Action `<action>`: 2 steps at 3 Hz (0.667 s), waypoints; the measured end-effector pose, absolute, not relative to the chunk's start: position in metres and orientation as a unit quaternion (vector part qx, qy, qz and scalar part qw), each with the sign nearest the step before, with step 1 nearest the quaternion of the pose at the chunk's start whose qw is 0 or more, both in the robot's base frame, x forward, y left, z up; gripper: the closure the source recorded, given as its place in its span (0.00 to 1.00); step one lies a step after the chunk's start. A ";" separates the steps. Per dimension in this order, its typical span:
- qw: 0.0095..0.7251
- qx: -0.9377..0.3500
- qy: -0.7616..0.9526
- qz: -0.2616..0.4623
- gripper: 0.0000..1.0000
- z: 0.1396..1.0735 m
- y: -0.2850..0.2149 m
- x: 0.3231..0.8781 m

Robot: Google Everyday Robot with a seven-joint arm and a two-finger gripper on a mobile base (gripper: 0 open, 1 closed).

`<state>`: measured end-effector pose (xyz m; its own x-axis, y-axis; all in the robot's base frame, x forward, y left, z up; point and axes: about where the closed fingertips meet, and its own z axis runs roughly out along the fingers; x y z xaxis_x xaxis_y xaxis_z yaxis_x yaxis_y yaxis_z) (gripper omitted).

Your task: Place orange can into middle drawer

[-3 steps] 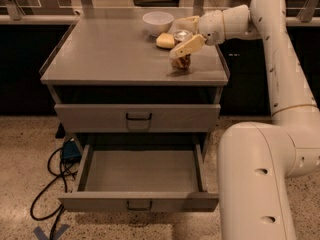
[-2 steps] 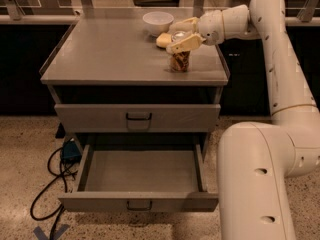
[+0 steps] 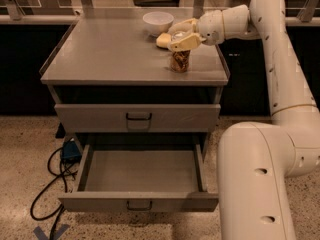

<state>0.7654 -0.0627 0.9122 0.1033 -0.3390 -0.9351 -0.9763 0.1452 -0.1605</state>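
The orange can [image 3: 180, 61] stands upright on the grey cabinet top [image 3: 115, 54], near its right front corner. My gripper [image 3: 176, 36] reaches in from the right and hangs over the can's silvery top. Its cream fingers [image 3: 187, 43] are closing in, one on each side of the top, and the can rests on the surface. The middle drawer [image 3: 140, 202] is pulled out below, and its inside is bare.
A white bowl [image 3: 158, 22] and a yellow sponge block [image 3: 163, 40] sit on the cabinet top just behind the can. The drawer above [image 3: 137, 117] is closed. Black cables [image 3: 47, 184] and a blue box [image 3: 70, 151] lie on the floor at the left. My arm's body [image 3: 255, 179] fills the lower right.
My gripper has stayed at the can's top and closed in on it. The can has stayed in place on the cabinet top.
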 end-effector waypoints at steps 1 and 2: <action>0.478 -0.559 0.590 0.333 1.00 0.909 -0.056 0.772; 0.472 -0.557 0.599 0.330 1.00 0.908 -0.053 0.776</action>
